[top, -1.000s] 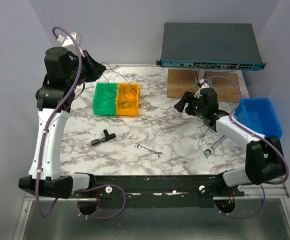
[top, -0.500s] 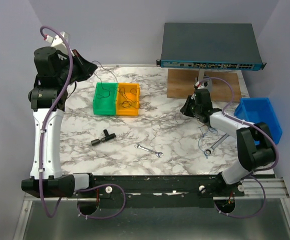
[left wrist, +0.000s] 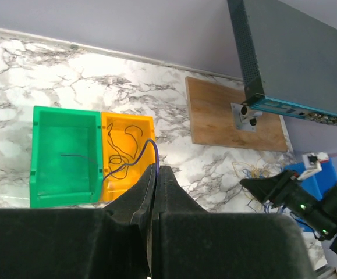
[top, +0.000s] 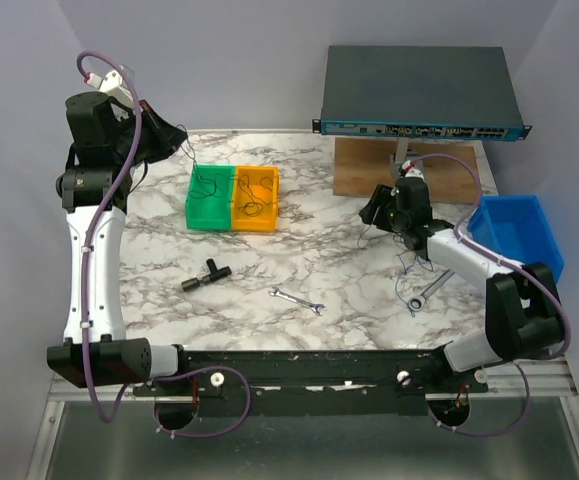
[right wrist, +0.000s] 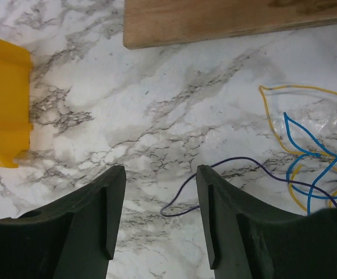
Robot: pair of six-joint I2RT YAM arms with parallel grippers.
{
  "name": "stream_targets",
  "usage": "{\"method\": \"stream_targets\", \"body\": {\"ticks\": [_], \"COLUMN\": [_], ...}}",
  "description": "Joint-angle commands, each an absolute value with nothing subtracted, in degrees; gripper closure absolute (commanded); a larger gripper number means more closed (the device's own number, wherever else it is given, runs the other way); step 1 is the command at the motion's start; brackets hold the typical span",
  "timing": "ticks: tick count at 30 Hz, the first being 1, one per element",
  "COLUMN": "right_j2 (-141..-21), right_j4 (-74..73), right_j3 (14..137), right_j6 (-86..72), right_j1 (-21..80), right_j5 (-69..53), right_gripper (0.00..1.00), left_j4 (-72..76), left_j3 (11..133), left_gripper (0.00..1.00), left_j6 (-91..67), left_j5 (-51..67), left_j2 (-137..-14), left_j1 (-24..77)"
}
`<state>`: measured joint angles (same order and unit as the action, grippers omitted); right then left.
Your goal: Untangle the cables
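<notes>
Step in hand, by judgement: drawing single wires out of the knot and dropping them in bins; task partway, knot not yet undone. Next move, likely for right gripper (right wrist: 159, 174): down onto the free end below it, jaws closing squarely on so fine a thread, then a slow pull away from the knot so as not to drag the whole bundle.

Nearest: right gripper low over table (top: 269, 250), jaws apart at middling width, holding nothing. Purple wire (right wrist: 215, 171) flat on the marble, free end in the gap between the fingers, no contact visible. Just right of it: knot (right wrist: 311, 168) of blue and yellow loops, purple wire running into it.

Farther left: orange bin (left wrist: 127, 115) with dark wires (left wrist: 121, 160) coiled inside; green bin (left wrist: 63, 110) touching it, one short wire (left wrist: 75, 156) inside.

Farthest, raised: left gripper (left wrist: 156, 171) clamped shut on lifted wire (left wrist: 148, 148), hanging down toward orange bin.
</notes>
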<state>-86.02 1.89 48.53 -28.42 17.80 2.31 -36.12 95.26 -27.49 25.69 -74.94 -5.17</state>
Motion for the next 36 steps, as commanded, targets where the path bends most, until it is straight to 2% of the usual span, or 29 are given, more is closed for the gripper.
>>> {"method": "stream_targets", "body": {"ticks": [1, 18, 24, 36], "right_j2": [-81.7, -74.9, -74.4, -72.9], "right_j4": [2.9, 2.4, 2.2, 1.4], "right_j3": [47.2, 47.4, 47.8, 47.5], "right_j6": [-28.6, -29.1, -29.2, -28.9], "right_j1": [17.9, 17.9, 17.9, 17.9], "right_j5": [2.1, 1.2, 0.9, 2.0], "right_gripper": [0.4, 0.37, 0.38, 0.37], "left_j4": [-37.3, -36.5, -37.8, -41.1], "left_j3": [97.4, 97.9, 101.4, 108.1], "left_gripper": [1.0, 1.0, 1.0, 1.0], "left_j6": [-26.2, -26.8, -27.2, -26.7], "left_j5": [23.3, 26.7, 25.8, 22.7], "left_j2": [-77.5, -86.0, -88.9, -87.1], "left_j1": [-5.8, -4.3, -1.8, -0.2]}}
